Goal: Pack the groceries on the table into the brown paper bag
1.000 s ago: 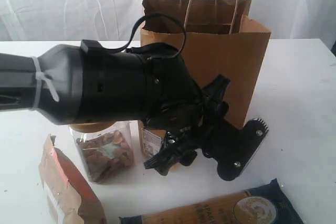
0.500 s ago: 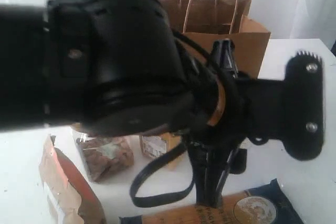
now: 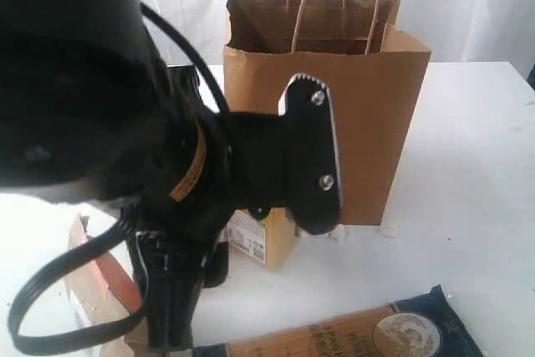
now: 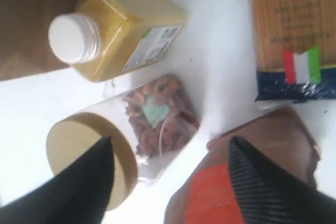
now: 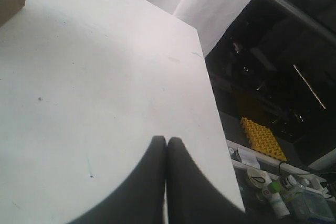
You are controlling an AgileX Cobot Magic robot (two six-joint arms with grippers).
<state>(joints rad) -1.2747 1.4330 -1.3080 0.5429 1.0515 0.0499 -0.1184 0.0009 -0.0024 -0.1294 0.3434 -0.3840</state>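
Groceries wait on the flat white bench [image 3: 468, 148], and none of them is held. Nearest the outside camera lies the long dark-blue-and-tan packet [image 3: 368, 336], with the orange-brown pouch [image 3: 104, 277] near it. The big black left arm [image 3: 84, 81] hangs over them and hides a lot.

The left jaws are wide apart and hold nothing. One finger [image 4: 79, 192] is above the clear jar with the tan lid [image 4: 84, 148], and the other is above the pouch. A bit farther off stands the yellow white-capped bottle [image 4: 123, 30], close to the tall brown paper bag [image 3: 376, 114] at the back. The right jaws are pressed together over bare bench.

This looks like the picking step, and the left arm seems to be choosing between the jar and the pouch. Next it should line up over one thing, go down and squeeze. Then it must lift that thing higher than the bag's top edge.
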